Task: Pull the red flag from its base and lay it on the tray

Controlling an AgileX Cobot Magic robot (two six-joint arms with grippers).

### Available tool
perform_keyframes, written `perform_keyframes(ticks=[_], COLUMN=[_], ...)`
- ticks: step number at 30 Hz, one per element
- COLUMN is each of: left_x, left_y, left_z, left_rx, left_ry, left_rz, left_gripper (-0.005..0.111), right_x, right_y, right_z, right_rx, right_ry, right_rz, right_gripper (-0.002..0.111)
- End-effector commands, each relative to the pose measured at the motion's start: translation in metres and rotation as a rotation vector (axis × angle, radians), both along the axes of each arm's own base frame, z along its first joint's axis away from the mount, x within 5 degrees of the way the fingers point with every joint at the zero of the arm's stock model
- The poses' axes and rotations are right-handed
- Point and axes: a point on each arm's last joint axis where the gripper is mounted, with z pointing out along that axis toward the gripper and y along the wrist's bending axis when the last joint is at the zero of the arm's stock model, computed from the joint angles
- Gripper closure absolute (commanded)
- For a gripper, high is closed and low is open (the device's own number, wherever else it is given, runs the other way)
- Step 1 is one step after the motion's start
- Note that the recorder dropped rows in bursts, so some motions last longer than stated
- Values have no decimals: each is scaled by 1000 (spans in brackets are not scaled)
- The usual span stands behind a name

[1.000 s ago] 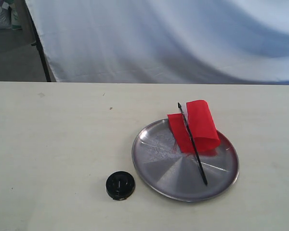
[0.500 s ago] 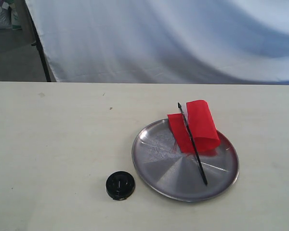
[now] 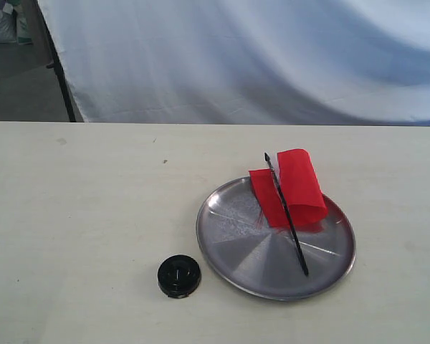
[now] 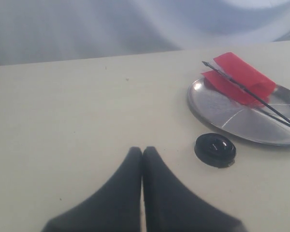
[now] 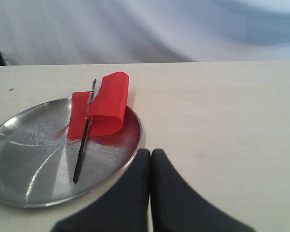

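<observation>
The red flag lies on the silver tray, its cloth folded over the thin black pole whose pointed tip sticks out past the far rim. The black round base sits alone on the table just left of the tray. Neither gripper shows in the exterior view. In the left wrist view my left gripper is shut and empty, pulled back from the base, the tray and the flag. My right gripper is shut and empty beside the tray, short of the flag.
The cream table stretches around the tray and base. A pale blue cloth backdrop hangs behind the far table edge, with a dark stand leg at the back left.
</observation>
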Motion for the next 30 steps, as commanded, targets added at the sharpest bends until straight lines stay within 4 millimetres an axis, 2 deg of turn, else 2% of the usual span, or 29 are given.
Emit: perform_keyframes(ticks=[1, 12, 23, 30], left_x=[0, 0, 2, 2], left_y=[0, 0, 11, 14], left_z=[-1, -1, -1, -1], left_rx=[-12, -12, -12, -12], left_ry=[0, 0, -1, -2], left_rz=[0, 2, 207, 262], left_gripper=[107, 107, 107, 107], right_x=[0, 0, 0, 0], right_y=[0, 0, 0, 0], right_z=[0, 0, 0, 0], right_rx=[-8, -8, -8, -8], right_ry=[-11, -11, -11, -11], right_rz=[-1, -1, -1, -1], right_gripper=[108, 108, 108, 108])
